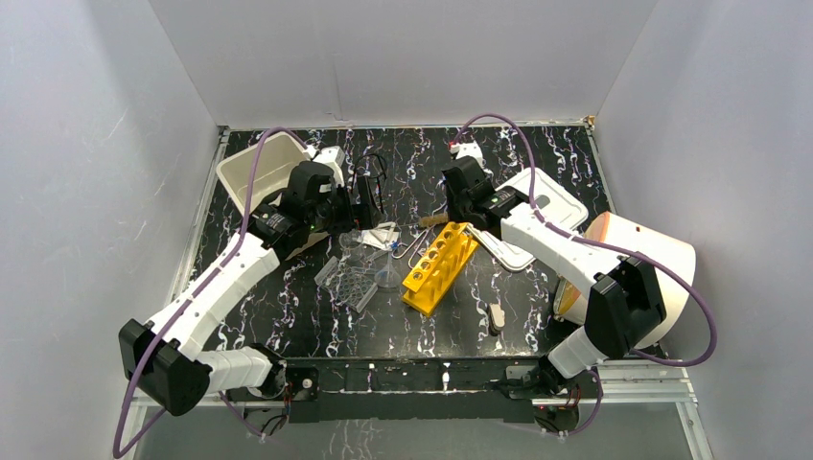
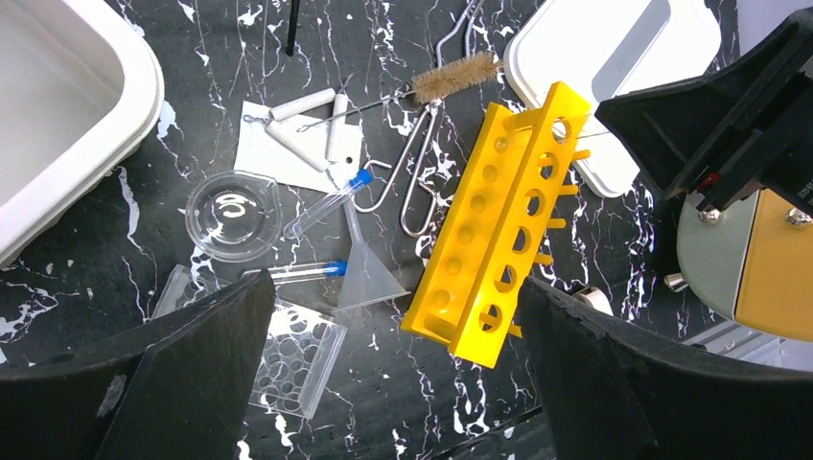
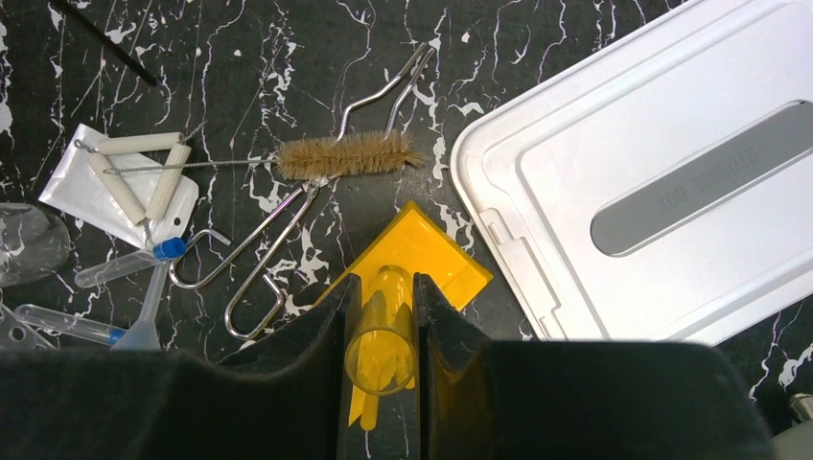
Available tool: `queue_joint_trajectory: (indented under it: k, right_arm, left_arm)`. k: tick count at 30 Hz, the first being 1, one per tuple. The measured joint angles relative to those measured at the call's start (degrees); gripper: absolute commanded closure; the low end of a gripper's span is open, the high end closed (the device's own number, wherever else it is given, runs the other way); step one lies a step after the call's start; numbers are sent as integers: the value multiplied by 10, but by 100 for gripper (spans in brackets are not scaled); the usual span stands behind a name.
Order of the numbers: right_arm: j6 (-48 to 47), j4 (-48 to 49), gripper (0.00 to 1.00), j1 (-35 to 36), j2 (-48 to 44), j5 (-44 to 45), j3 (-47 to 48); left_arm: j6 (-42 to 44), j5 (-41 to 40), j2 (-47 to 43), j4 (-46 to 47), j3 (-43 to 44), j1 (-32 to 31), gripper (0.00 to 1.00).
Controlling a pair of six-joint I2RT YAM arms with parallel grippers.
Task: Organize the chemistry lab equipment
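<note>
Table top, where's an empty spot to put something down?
Bare patches of the table: the near strip between the yellow tube rack and the front rail, and the far right corner behind the white lid. The middle is crowded: clear ridged tray, funnel, tongs and brush lie close together.

Both arms are built of smooth white links joined by blocky black joints. In the top view the left arm point(image 1: 216, 287) lies at 8 o'clock and the right arm point(image 1: 556, 244) at 4 o'clock. A purple cable point(image 1: 251, 182) loops along the left arm, and a second cable point(image 1: 711, 326) arcs round the right. The bases point(image 1: 288, 379) at 6 o'clock are black. The left gripper point(image 2: 393, 383) has broad, matte black wedge fingers point(image 2: 192, 374). The right gripper point(image 3: 381, 326) has flat-faced black ones.
</note>
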Motion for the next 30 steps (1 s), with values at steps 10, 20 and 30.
queue_joint_trajectory:
  k: [10,20,30]
  right_arm:
    - [18,-71,24,0,4,-14,57]
    - [27,-126,27,0,3,-35,195]
    - [47,-162,34,13,68,-97,316]
  left_arm:
    - [9,0,2,-1,1,4,2]
    - [-1,-3,2,-34,26,6,2]
    - [-69,0,-12,-119,99,8,12]
